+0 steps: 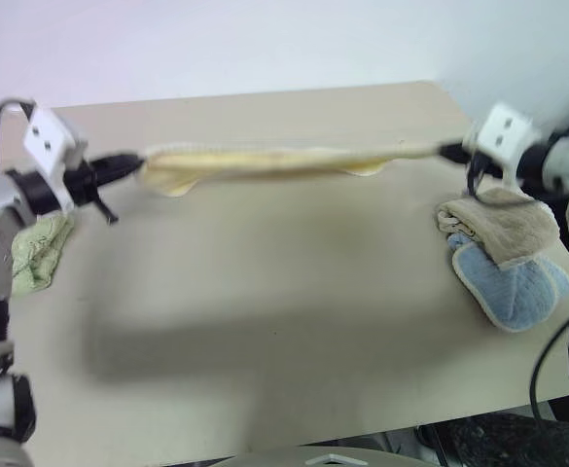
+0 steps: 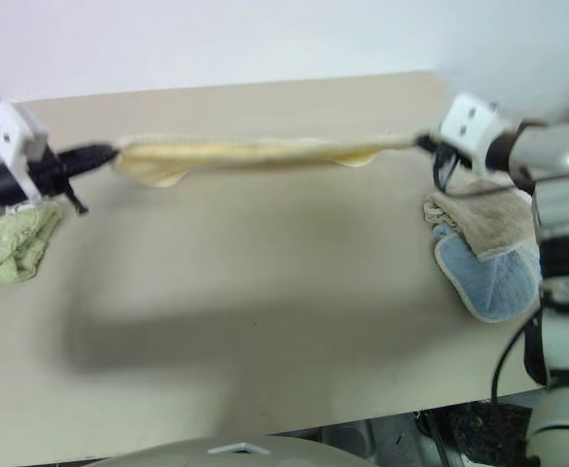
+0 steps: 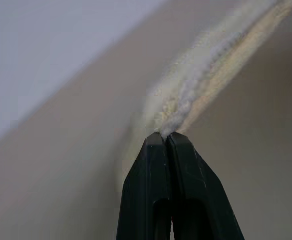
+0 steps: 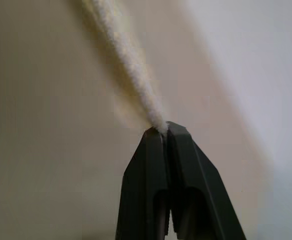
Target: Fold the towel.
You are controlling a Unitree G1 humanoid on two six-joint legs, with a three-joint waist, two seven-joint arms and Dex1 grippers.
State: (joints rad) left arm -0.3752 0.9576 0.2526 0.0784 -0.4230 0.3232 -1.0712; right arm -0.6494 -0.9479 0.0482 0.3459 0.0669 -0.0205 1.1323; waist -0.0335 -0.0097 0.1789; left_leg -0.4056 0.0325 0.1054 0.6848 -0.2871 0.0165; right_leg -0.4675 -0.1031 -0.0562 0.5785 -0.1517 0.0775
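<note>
With the left pincer [image 1: 128, 163] and right pincer [image 1: 446, 150] each pinching an end of the towel [image 1: 265, 161], stretched taut above the far half of the table [image 1: 265, 321], both should probably lower together, keeping tension so it lands flat.

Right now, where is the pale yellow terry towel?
The pale yellow terry towel hangs stretched above the table's far half, pinched between left pincer and right pincer.

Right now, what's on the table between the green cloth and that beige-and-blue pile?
Bare tabletop; above it the towel hangs stretched between the left gripper and right gripper, in the left eye view.
</note>
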